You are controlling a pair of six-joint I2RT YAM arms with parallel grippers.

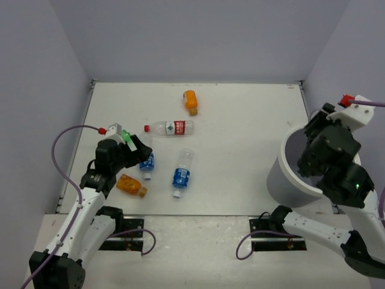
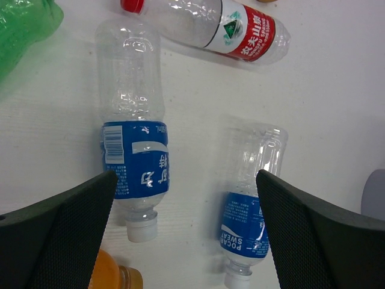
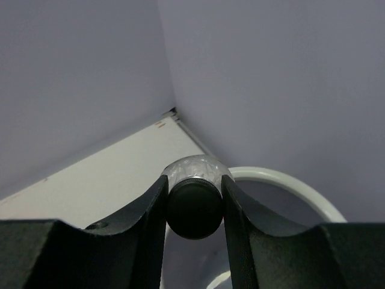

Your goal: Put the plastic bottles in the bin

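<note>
**Drop over the bin coming up**

On the desk (image 1: 240, 114), the bin (image 1: 281, 174) sits at four o'clock. The right gripper (image 3: 194, 186) hangs above its rim, clamped on a clear dark-capped bottle (image 3: 195, 165), so a release looks like the next call. At nine o'clock the left gripper (image 2: 186, 177) gapes wide over a blue-labelled bottle (image 2: 135, 162). It needs to descend and straddle it.

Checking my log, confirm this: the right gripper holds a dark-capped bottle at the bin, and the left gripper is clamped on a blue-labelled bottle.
Wrong on the left gripper: the left wrist view shows it open, hanging above two blue-labelled bottles and gripping neither. The right gripper does hold a dark-capped bottle at the bin.
</note>
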